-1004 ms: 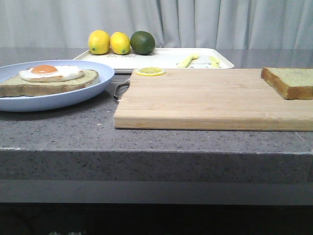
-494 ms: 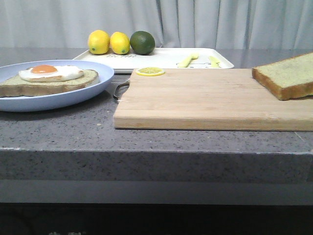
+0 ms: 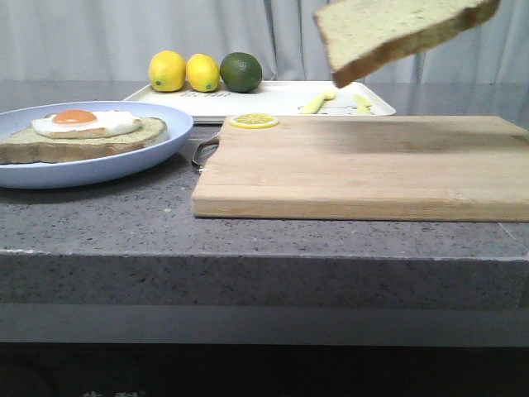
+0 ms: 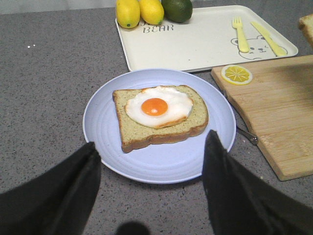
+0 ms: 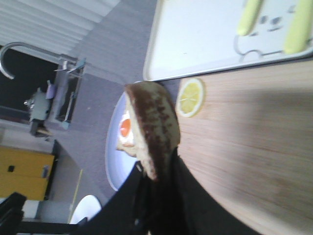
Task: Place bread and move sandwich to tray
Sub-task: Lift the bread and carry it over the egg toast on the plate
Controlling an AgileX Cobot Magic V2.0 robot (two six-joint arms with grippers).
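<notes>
A speckled grey stone table [image 3: 124, 223] carries everything here. At the far left sits a pale blue round plate [image 3: 157, 149] holding a single brown-crusted slice topped with a white-and-orange fried egg [image 3: 83, 122]; this open-faced sandwich [image 3: 50, 149] has no upper slice on it. In the left wrist view, the left gripper [image 4: 151, 152] hovers above the near edge of the plate with its two dark fingers [image 4: 78, 181] spread wide apart, holding nothing. Behind the plate, toward the curtain, lies the wide, shallow white rectangular tray [image 3: 273, 98] with rounded corners. On its left end stand two yellow lemons [image 3: 167, 71] and a dark green lime [image 3: 240, 72]; on its right part lie a small yellow fork [image 3: 316, 102] and a yellow knife [image 3: 362, 103]. In front of the tray and just right of the plate rests a light wooden cutting board [image 3: 355, 169], with a thin lemon slice [image 3: 254, 121] at its far left corner. Above the right half of the board, clear of its surface, the thick squarish slice of bread [image 3: 397, 29] with golden-brown crust and pale greenish face hangs tilted in the air. The right wrist view shows the right gripper [image 5: 156, 174] with its dark fingers clamped on the edge of this slice.
</notes>
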